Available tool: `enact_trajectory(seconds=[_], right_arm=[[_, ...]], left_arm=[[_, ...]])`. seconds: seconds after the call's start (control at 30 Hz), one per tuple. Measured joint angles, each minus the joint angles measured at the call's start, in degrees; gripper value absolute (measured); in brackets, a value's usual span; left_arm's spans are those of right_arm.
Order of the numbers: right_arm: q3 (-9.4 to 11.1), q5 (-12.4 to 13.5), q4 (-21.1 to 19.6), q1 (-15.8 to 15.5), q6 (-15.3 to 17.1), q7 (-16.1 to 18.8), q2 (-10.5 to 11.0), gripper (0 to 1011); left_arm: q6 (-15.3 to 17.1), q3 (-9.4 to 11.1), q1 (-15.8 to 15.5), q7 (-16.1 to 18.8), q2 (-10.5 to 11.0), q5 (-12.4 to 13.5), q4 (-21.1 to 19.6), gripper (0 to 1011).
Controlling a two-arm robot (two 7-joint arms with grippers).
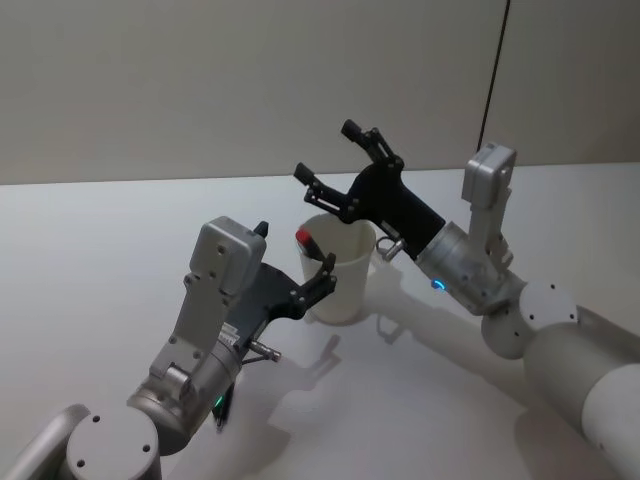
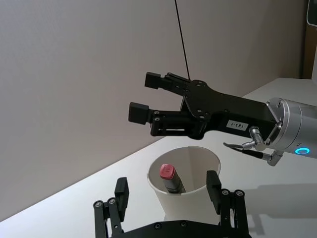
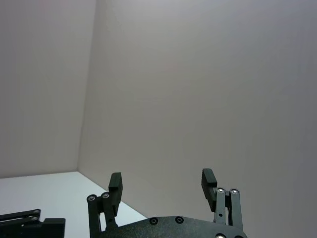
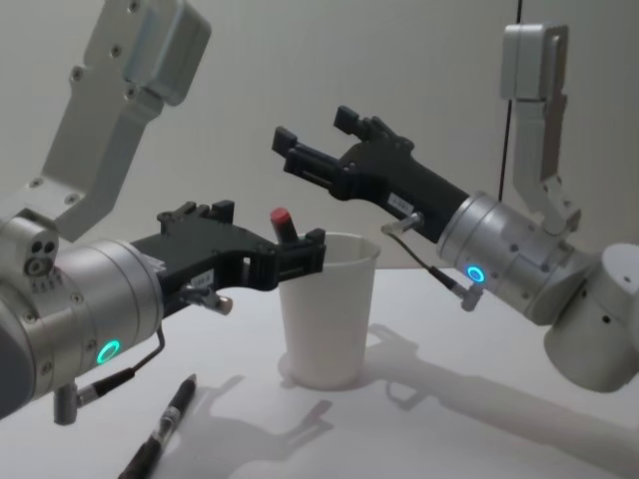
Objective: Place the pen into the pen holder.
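A white paper cup [image 4: 329,319] stands upright on the tabletop [image 4: 479,419] with a red-capped pen [image 2: 167,173] inside it. The pen leans against the inner wall, long axis steeply upright, red end up and poking above the rim. The left gripper [image 2: 167,182] reaches in level at rim height, its fingers [image 2: 213,183] spread to either side of the cup. The right gripper [image 4: 316,130] hangs above the cup, tilted slightly upward, fingers [image 4: 305,155] spread and empty. A black pen [image 4: 165,424] lies flat on the tabletop beneath the left arm.

white table [image 1: 100,250], thin black wall cable [image 1: 496,70]
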Motion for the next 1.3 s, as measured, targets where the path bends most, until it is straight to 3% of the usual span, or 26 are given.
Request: enact_trajectory(seconds=[0.17,0.23,0.27,0.3,0.47,0.8,1.13,1.3], right_arm=[[-0.29,-1.92,-4.56,-2.35,0.37,-3.94,0.83,1001],[-0.69,-4.12,-11.31,-5.78,3.02,-8.00,2.00,1001],[-0.69,-4.12,-11.31,-5.78,3.02,-8.00,2.00,1001],[-0.89,-5.39,-15.63,-8.02,4.82,-10.38,2.79,1001],[-1.32,-9.17,-28.86,-14.93,10.11,-17.68,5.15,1001],[-1.47,-14.59,-47.96,-25.54,18.90,-30.11,9.00,1002],[-0.81,-17.05,-64.50,-35.92,27.64,-41.48,13.12,1001],[-0.28,-16.98,-70.22,-40.12,31.51,-45.61,14.95,1001]], left_arm=[[0.00,0.00,0.00,0.00,0.00,0.00,0.00,1000],[0.00,0.00,0.00,0.00,0.00,0.00,0.00,1000],[0.00,0.00,0.00,0.00,0.00,0.00,0.00,1000],[0.00,0.00,0.00,0.00,0.00,0.00,0.00,1000],[0.00,0.00,0.00,0.00,0.00,0.00,0.00,1000],[0.00,0.00,0.00,0.00,0.00,0.00,0.00,1000],[0.00,0.00,0.00,0.00,0.00,0.00,0.00,1000],[0.00,0.00,0.00,0.00,0.00,0.00,0.00,1000]])
